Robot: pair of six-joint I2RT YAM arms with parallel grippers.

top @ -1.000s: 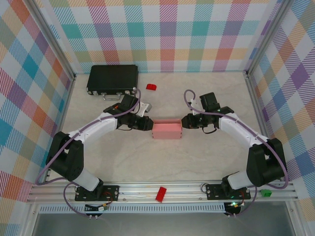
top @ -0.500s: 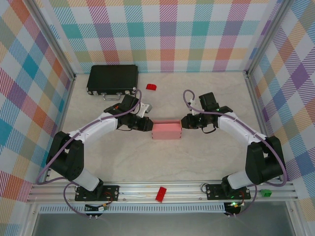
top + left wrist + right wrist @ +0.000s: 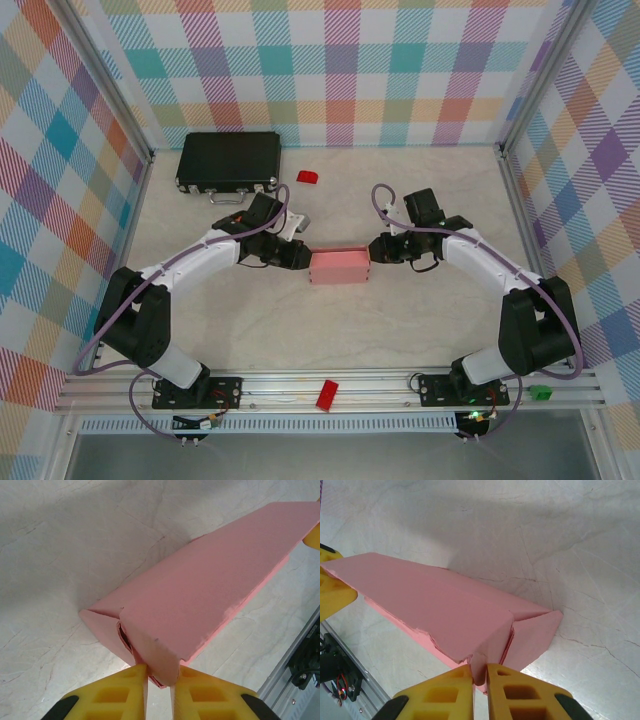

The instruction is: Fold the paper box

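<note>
Almost nothing has moved over the last second; the right arm's elbow has drifted a touch, and the box (image 3: 340, 267) lies where it was, only part-folded and still open at the top, on the middle of the table (image 3: 330, 335). Its long axis runs left to right; the left gripper (image 3: 303, 256) meets its left end and the right gripper (image 3: 374, 250) its right end, so neither arm is nearer. Each wrist view shows yellow fingers pressed close on a folded end flap, pinching it. The coming move likely turns on this; each flap points straight into its own gripper, so tucking means pushing inward along that axis.
</note>
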